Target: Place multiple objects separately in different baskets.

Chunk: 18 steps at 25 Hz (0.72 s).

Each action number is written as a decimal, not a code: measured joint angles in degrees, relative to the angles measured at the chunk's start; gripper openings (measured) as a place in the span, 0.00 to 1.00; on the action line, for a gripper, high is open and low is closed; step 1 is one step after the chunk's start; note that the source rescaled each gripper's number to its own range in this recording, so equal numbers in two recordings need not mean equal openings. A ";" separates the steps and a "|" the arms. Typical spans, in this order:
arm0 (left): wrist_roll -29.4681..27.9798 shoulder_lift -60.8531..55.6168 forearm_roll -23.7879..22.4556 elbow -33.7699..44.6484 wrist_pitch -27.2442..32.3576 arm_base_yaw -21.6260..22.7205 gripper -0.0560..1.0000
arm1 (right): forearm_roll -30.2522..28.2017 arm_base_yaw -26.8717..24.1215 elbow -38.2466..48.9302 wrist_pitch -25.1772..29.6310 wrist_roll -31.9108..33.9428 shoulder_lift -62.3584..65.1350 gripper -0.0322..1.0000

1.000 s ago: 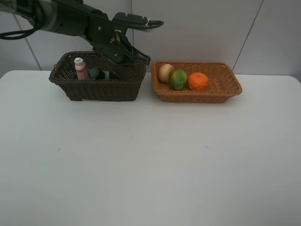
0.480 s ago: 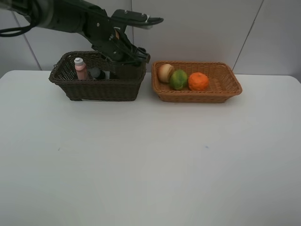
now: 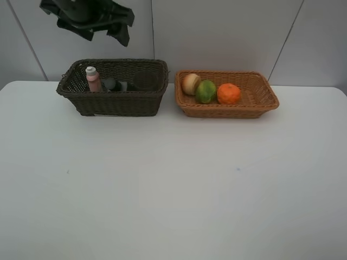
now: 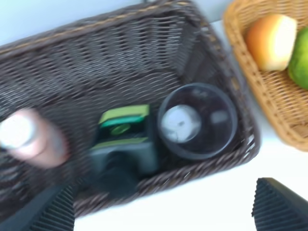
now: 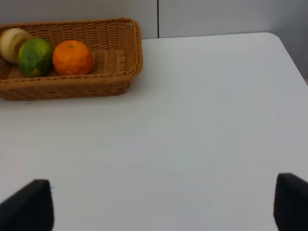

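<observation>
where overhead hides it, wrist shows cup (image 4: 198, 121) upright.

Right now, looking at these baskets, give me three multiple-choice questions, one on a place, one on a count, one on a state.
1. Where is the translucent purplish cup?
A. In the dark brown woven basket
B. In the light tan woven basket
C. On the white table

2. How many fruits lie in the light tan woven basket?
A. One
B. Three
C. Five

3. How is the left hand?
A. Shut on the cup
B. Shut on a bottle
C. Open, holding nothing

Answers: 1 A, it stands beside the dark pump bottle. 2 B, round fruit, mango, orange. 3 C, its fingers stand wide apart above the basket.
</observation>
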State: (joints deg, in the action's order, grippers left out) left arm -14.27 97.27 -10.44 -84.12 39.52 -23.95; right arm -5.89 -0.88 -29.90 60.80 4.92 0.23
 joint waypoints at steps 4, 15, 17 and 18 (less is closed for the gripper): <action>-0.02 -12.10 0.04 8.80 1.99 4.77 0.96 | 0.00 0.00 0.00 0.00 0.00 0.00 0.98; -0.07 -55.02 2.38 31.54 13.34 11.80 0.96 | 0.00 0.00 0.00 0.00 0.00 0.00 0.98; -0.01 -61.66 4.50 33.84 16.83 11.80 0.96 | 0.00 0.00 0.00 0.00 0.00 0.00 0.98; 0.27 -64.96 5.10 35.04 18.13 11.80 0.96 | 0.00 0.00 0.00 0.00 0.00 0.00 0.98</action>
State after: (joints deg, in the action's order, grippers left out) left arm -13.99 32.32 -5.34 -49.08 57.65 -12.15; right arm -5.89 -0.88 -29.90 60.80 4.92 0.23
